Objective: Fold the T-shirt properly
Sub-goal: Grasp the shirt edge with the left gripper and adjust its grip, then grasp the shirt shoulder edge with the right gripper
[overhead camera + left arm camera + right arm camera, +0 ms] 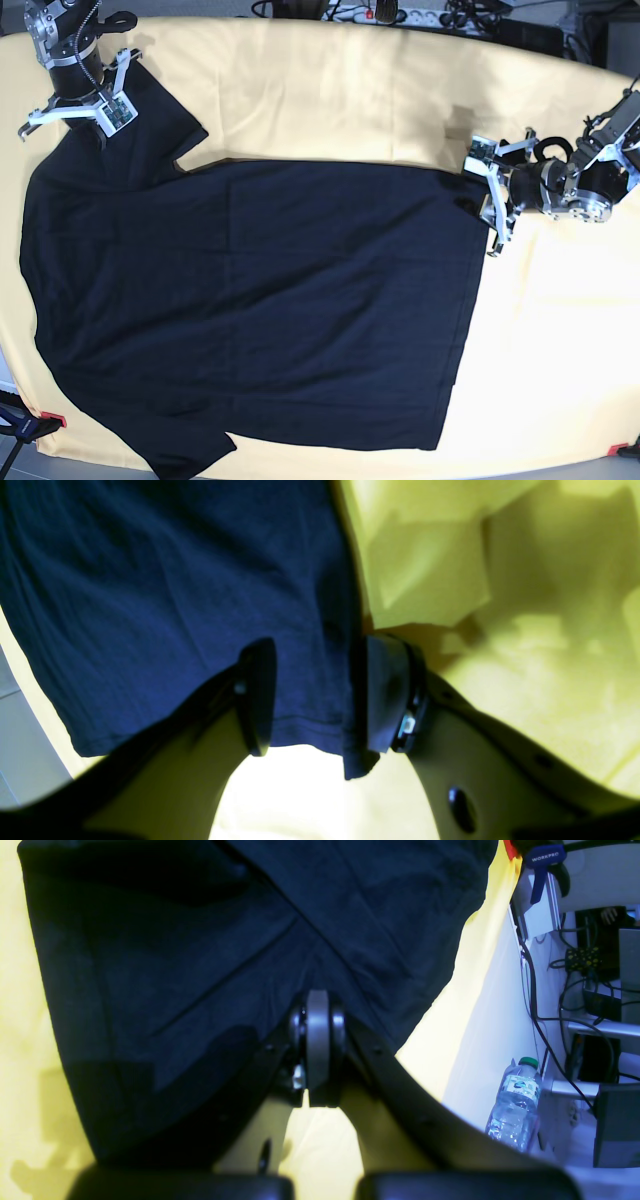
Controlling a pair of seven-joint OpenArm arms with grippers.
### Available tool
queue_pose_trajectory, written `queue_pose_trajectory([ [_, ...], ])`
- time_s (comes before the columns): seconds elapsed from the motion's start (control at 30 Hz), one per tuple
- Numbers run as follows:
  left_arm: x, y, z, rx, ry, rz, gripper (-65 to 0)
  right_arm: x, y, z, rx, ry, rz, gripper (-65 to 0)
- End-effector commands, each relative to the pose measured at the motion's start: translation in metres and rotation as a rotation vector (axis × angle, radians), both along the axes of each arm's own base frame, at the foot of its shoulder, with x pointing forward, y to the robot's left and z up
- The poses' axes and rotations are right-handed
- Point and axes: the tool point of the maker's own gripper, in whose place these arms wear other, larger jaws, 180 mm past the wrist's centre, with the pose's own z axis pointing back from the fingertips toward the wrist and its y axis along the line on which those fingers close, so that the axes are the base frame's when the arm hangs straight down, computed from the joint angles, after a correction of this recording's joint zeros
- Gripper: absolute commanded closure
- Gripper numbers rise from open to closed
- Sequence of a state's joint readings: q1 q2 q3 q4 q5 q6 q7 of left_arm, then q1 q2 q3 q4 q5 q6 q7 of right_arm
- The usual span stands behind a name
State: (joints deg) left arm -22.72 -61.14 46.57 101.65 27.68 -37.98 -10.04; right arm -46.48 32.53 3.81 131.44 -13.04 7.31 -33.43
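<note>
The black T-shirt (260, 300) lies spread flat on the pale yellow cloth (350, 90), sleeves to the left and hem to the right in the base view. My left gripper (486, 196) is at the hem's far corner. In the left wrist view it (320, 695) is open, its fingers (257, 695) straddling the shirt's side edge and hem (150, 605). My right gripper (98, 132) is at the far sleeve. In the right wrist view it (317, 1005) is shut on nothing above the shirt fabric (200, 940), with creases running beneath its tips.
The yellow cloth covers the whole table. Red clamps sit at the front corners (50, 420) (618, 450). Off the table's edge in the right wrist view are a water bottle (515, 1105), cables (550, 990) and a blue clamp (542, 860).
</note>
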Motion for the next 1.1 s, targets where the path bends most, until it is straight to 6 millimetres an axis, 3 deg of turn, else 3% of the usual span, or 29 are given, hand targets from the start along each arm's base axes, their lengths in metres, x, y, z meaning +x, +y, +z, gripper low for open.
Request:
queue_pose_trajectory([
  [0.0,0.009,0.003,0.012,-0.006,-0.041,0.003,-28.4,0.004,0.000,0.007,-0.005,-0.028,0.012,0.0],
  [0.07,0.013,0.002,0.014,-0.016,-0.066,0.009,-25.5,0.004,0.000,0.007,-0.005,-0.028,0.012,0.0],
  [0.37,0.024,0.006,0.014,0.012,-0.118,0.043,0.0,0.004,0.000,0.008,-0.005,-0.029,0.012,0.0],
  [0.73,0.012,-0.015,0.030,-0.055,-0.095,0.056,0.0,0.009,-0.008,0.016,-0.055,-0.074,-0.011,0.0],
  [0.83,0.011,-0.012,0.031,-0.048,-0.094,0.061,0.0,0.016,-0.007,0.020,-0.043,-0.096,-0.009,0.0],
  [0.97,0.011,-0.007,0.030,-0.029,-0.096,0.073,0.0,0.029,0.002,0.006,0.031,-0.048,0.038,0.0],
  [1.07,0.011,-0.007,0.030,-0.030,-0.094,0.074,0.0,0.046,-0.016,-0.009,0.024,-0.031,-0.002,-1.8],
])
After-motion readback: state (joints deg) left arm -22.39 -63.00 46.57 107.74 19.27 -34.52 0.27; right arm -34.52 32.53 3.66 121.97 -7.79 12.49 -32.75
